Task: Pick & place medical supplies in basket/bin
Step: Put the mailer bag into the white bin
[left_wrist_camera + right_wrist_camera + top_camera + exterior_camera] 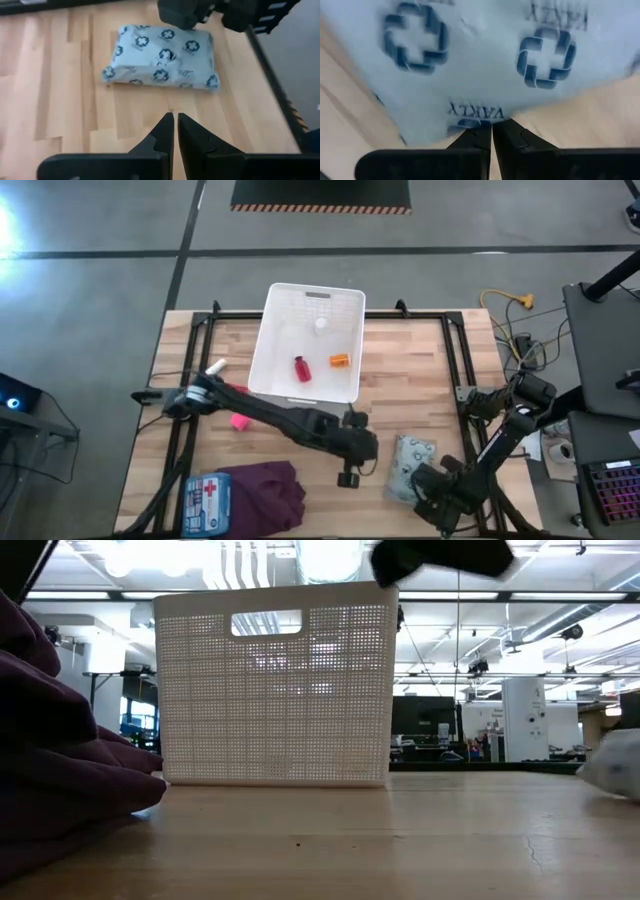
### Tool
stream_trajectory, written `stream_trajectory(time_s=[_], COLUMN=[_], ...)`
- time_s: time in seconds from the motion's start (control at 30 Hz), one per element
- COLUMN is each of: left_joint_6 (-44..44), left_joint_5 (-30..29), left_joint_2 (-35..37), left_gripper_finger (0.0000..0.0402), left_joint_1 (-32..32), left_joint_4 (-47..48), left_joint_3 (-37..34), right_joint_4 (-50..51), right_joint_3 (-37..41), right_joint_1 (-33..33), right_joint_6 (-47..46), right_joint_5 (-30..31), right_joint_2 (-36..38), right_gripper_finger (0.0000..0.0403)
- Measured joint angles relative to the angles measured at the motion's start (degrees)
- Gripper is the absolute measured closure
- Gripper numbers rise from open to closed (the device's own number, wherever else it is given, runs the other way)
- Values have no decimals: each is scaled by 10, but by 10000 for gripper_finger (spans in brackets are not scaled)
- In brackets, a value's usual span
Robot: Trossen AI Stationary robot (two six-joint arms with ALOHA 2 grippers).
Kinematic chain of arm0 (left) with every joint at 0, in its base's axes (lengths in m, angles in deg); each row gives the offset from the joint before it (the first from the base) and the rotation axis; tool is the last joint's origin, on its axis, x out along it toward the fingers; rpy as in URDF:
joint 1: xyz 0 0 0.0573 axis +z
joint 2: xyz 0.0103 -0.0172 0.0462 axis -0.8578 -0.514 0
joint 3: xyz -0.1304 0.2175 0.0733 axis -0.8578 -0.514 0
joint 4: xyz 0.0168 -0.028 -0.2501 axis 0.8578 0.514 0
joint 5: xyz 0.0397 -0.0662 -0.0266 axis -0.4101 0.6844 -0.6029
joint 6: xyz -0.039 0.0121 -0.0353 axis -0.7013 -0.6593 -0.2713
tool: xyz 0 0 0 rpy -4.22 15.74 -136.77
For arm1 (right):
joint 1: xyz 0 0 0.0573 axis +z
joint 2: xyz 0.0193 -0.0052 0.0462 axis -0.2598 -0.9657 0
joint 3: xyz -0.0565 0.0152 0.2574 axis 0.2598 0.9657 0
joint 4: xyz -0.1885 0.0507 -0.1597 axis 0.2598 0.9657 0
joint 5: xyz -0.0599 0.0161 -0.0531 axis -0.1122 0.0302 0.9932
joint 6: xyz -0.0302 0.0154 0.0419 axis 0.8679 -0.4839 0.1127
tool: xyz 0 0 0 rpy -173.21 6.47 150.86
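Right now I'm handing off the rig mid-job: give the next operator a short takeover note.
Left gripper: shut, empty, above the table facing the patterned pouch.
Right gripper: shut, pinching that pouch's edge and moving it.
Done: red bottle, orange box and white vial in the basket.
Left: patterned pouch, pink cube, tube, first-aid pouch beside the purple cloth.

Black jointed arms point(290, 418) — tapered dark fingers point(162, 131).
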Motion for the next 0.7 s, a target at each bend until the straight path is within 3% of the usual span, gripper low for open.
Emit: stream_trajectory(time_s=[0.1, 0.33, 0.7], left_joint_6=[-18, -54, -54], left_joint_5=[1, -1, 10], left_joint_2=[-32, -103, -113], left_gripper_finger=[396, 396, 396], left_joint_1=[-6, 7, 40], left_joint_4=[-29, -52, -187], left_joint_3=[0, -1, -40], right_joint_4=[-4, -18, -21], right_joint_3=[-5, -8, 1], right_joint_1=[-8, -34, -47], right_joint_6=[8, 53, 50], right_joint_5=[29, 25, 38], right_joint_2=[-2, -8, -14], right_gripper_finger=[394, 394, 394])
